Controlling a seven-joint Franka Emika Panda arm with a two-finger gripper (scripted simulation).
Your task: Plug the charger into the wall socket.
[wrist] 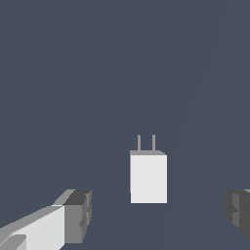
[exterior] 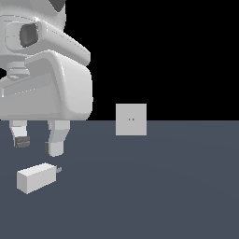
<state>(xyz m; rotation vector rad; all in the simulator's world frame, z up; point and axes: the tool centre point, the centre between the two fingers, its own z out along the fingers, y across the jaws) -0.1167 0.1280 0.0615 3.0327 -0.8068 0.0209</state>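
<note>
The charger (exterior: pixel 36 177) is an off-white block lying flat on the dark grey floor at the exterior view's lower left, its two grey prongs pointing toward the exterior view's right. It also shows in the wrist view (wrist: pixel 148 177), between the two fingers. My gripper (exterior: pixel 38 144) hangs open and empty a short way above the charger, not touching it; in the wrist view the gripper (wrist: pixel 158 215) has its fingers spread wide. The wall socket (exterior: pixel 131 119) is a light-grey square plate standing upright farther back, with two tiny orange holes facing the camera.
The dark grey floor (exterior: pixel 163 186) stretches across the scene. The arm's white wrist housing (exterior: pixel 46 79) fills the exterior view's upper left.
</note>
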